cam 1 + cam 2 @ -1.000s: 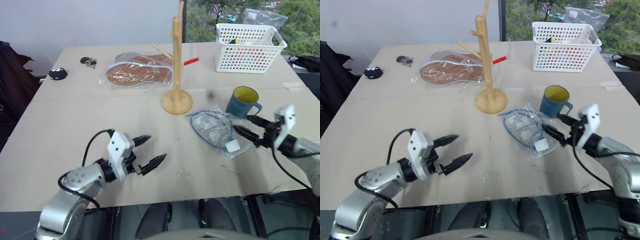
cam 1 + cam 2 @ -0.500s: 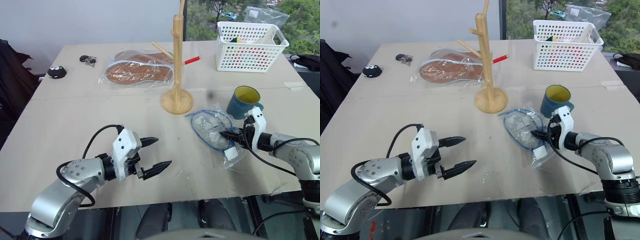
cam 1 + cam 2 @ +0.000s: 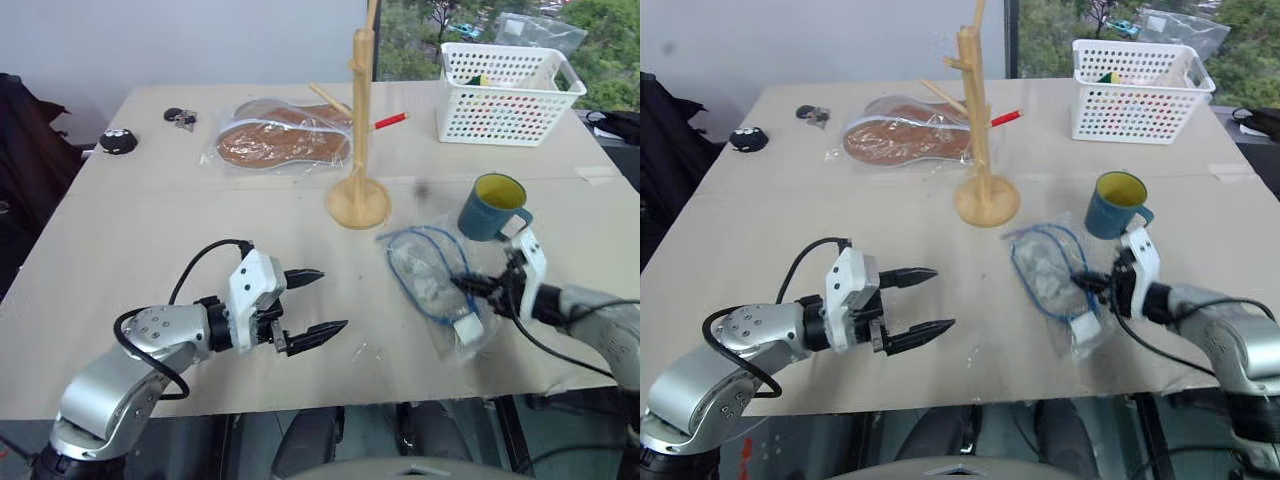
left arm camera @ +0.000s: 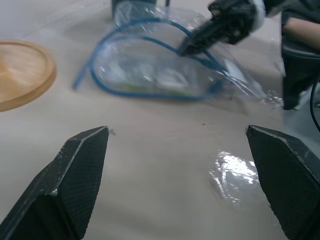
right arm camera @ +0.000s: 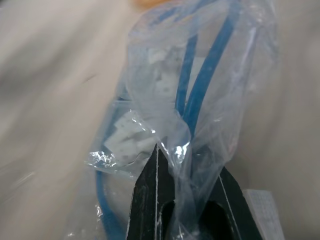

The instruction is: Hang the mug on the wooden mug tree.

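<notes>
Mug [image 3: 492, 206], glossy teal with a yellow inside, stands toward the desk's right edge, apart from the wooden mug tree [image 3: 359, 120]. My right gripper [image 3: 470, 287] is pinched shut on the crinkly clear bag [image 3: 430, 285] of blue cable; I'd drag it clear of the mug gently. My left gripper [image 3: 314, 304] hovers open.

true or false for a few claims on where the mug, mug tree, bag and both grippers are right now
1. The mug hangs on a peg of the wooden mug tree. False: it stands upright on the table, apart from the tree.
2. The right gripper is shut on the clear plastic bag holding a blue cable. True.
3. The left gripper holds the mug. False: it is open and empty above the table.
4. The white basket stands at the table's far right corner. True.
5. The mug tree lies on its side. False: it stands upright on its round base.
</notes>
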Available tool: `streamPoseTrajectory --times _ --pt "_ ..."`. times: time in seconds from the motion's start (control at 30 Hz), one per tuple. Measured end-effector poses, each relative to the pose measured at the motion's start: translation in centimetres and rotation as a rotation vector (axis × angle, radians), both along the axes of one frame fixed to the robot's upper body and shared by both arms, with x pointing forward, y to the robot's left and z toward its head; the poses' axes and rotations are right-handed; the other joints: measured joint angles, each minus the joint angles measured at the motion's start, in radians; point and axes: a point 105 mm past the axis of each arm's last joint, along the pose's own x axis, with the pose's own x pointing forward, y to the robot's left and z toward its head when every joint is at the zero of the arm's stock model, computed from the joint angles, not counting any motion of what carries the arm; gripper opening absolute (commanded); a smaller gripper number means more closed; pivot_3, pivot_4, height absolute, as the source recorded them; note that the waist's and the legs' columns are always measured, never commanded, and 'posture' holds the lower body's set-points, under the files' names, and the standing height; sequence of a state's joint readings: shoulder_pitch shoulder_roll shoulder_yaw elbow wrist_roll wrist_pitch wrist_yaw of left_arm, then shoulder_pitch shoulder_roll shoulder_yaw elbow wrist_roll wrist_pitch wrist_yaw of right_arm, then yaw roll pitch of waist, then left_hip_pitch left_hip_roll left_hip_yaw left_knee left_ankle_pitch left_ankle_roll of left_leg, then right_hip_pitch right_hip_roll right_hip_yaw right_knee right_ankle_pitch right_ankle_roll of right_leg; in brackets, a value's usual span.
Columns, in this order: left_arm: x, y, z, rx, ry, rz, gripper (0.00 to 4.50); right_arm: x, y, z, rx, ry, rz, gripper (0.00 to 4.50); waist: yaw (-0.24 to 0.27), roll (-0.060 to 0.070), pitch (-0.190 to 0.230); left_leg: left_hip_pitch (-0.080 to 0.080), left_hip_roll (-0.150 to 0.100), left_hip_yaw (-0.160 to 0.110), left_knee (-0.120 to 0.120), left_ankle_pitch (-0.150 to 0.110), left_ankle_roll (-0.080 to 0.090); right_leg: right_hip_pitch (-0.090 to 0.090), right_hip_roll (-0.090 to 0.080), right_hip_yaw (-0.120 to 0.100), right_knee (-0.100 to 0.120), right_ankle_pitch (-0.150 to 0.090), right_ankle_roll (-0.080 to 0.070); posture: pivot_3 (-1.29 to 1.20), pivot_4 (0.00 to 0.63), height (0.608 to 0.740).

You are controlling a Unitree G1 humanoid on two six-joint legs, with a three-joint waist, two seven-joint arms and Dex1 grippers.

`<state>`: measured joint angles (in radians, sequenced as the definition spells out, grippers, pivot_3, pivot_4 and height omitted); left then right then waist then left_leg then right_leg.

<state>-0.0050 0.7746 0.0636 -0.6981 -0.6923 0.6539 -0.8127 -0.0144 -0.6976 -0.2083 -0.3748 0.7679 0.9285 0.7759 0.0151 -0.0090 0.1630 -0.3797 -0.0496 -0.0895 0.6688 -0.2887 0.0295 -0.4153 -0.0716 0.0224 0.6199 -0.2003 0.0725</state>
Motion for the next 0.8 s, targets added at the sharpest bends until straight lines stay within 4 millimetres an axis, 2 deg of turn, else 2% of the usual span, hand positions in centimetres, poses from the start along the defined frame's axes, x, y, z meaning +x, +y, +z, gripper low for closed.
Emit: streamPoseTrajectory --times 0.1,0.23,0.3,0.43,0.53,0.6,0.73,0.77,0.8 --pt "0.0 -0.8 0.8 -0.007 -0.014 -0.056 4.5 -1.4 -1.9 0.5 -0.007 0.002 -0.05 0.05 0.001 0.0 0.0 0.0 0.0 0.001 0.001 0.0 0.001 0.001 0.0 0.001 0.0 0.0 0.0 0.0 0.15 0.74" --pt "0.1 -2.2 1.5 -0.012 -0.033 -0.15 4.5 -2.8 -6.6 1.8 -0.055 -0.029 -0.221 0.05 -0.001 0.0 0.0 0.001 0.0 0.002 0.001 0.0 0.001 0.001 0.0 0.001 0.001 0.0 0.0 0.0 0.15 0.74" --pt "0.6 -3.2 1.8 -0.028 -0.041 -0.179 4.5 -3.7 -9.7 2.3 -0.111 -0.028 -0.318 0.05 0.0 0.0 0.0 0.003 0.0 0.002 0.002 0.0 0.001 0.003 0.001 0.001 0.001 0.0 0.001 0.0 0.15 0.74" --pt "2.0 -6.0 2.3 -0.096 -0.041 -0.216 4.5 -4.5 -14.6 2.1 -0.236 -0.012 -0.448 0.05 -0.005 -0.002 -0.001 0.004 -0.001 0.004 0.003 0.0 0.001 0.004 0.001 0.002 0.001 0.0 0.001 0.0 0.15 0.74" --pt "3.0 -7.9 2.4 -0.097 -0.072 -0.234 4.5 -3.4 -17.0 2.1 -0.292 -0.047 -0.531 0.05 -0.018 -0.002 -0.001 0.005 -0.001 0.006 0.002 0.0 0.001 0.004 0.001 0.004 0.002 0.0 0.001 0.0 0.15 0.74" --pt "3.4 -9.1 2.4 -0.105 -0.081 -0.243 4.5 -1.0 -18.8 2.8 -0.323 -0.12 -0.625 0.05 -0.032 -0.002 0.0 0.006 -0.001 0.008 0.002 0.001 0.0 0.004 0.001 0.007 0.002 0.0 0.001 0.0 0.15 0.74" --pt "3.7 -9.5 2.3 -0.096 -0.087 -0.249 4.5 1.3 -21.5 4.1 -0.388 -0.189 -0.762 0.05 -0.027 -0.001 0.0 0.007 0.0 0.01 0.001 0.003 -0.004 0.004 0.001 0.007 0.003 0.0 0.001 0.0 0.15 0.74" --pt "3.8 -9.6 2.3 -0.095 -0.09 -0.247 4.5 1.6 -21.8 4.2 -0.403 -0.193 -0.767 0.61 -0.024 -0.001 0.0 0.006 0.0 0.009 0.001 0.003 -0.004 0.004 0.001 0.006 0.003 0.0 0.001 0.0 0.15 0.74" --pt "3.9 -9.6 2.4 -0.096 -0.097 -0.247 4.5 1.6 -21.9 4.2 -0.42 -0.198 -0.763 0.88 -0.021 -0.001 0.0 0.005 0.0 0.009 0.001 0.003 -0.004 0.004 0.001 0.005 0.003 0.0 0.001 0.0 0.15 0.74"
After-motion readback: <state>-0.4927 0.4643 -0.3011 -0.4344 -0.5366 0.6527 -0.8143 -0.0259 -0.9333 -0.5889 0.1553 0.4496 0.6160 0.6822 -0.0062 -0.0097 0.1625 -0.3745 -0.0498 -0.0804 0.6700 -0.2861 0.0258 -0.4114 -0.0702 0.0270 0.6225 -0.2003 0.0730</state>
